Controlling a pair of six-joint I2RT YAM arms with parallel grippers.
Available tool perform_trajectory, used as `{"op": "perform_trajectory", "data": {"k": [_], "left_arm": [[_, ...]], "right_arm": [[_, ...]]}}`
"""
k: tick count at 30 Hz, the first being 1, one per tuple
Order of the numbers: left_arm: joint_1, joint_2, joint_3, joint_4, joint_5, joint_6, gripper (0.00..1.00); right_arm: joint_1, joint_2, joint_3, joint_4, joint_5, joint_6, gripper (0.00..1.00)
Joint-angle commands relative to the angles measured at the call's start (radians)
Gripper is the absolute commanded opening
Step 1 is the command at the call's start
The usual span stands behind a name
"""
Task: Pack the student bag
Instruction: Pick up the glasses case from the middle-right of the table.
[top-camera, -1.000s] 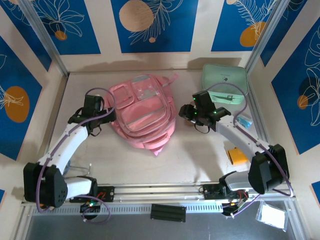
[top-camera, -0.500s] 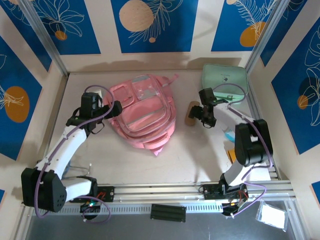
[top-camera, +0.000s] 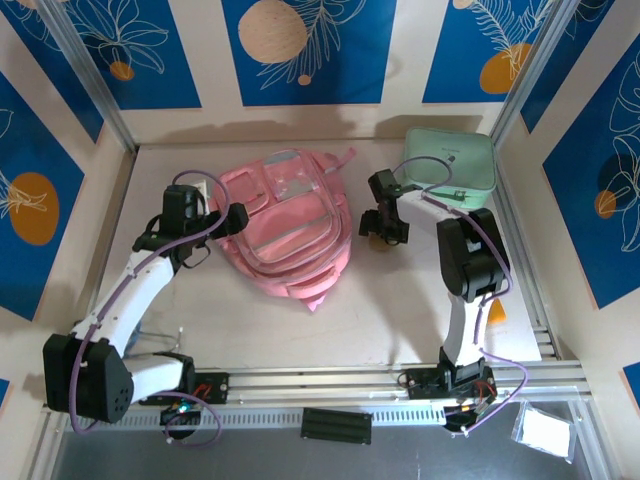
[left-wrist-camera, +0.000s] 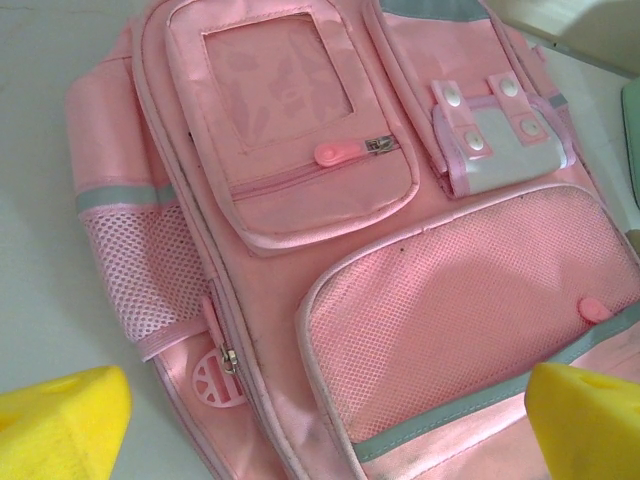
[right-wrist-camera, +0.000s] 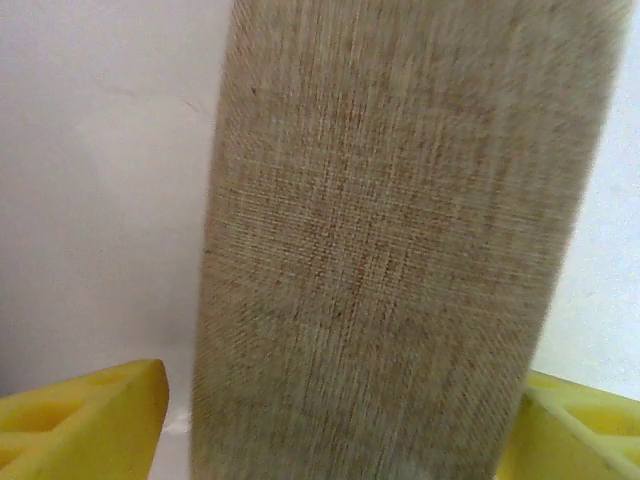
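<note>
You see the student bag (top-camera: 290, 225) lying flat on the desk (top-camera: 380, 300), mid-desk, pockets up. The mint green case (top-camera: 450, 160) sits back right, apart from it. Your left hand (top-camera: 228, 217) hovers at the bag's left edge, spread wide. Your right hand (top-camera: 383, 228) is spread astride a tan woven pouch (right-wrist-camera: 400, 250).
</note>
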Motion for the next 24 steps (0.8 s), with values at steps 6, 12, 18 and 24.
{"op": "perform_trajectory", "data": {"k": [6,12,18,24], "left_arm": [[-0.033,-0.003,0.020,0.018,-0.001,0.031,1.00],[-0.064,0.023,0.052,0.013,0.022,0.066,1.00],[-0.152,0.107,0.123,0.002,0.123,0.192,1.00],[-0.312,0.235,0.234,-0.118,0.040,0.410,0.97]], "right_arm": [[0.007,0.017,0.018,-0.055,0.054,0.005,0.60],[-0.001,-0.049,-0.035,-0.014,0.032,0.005,0.51],[-0.016,-0.210,-0.149,0.082,-0.045,0.017,0.51],[-0.022,-0.322,-0.240,0.140,-0.133,0.053,0.52]]}}
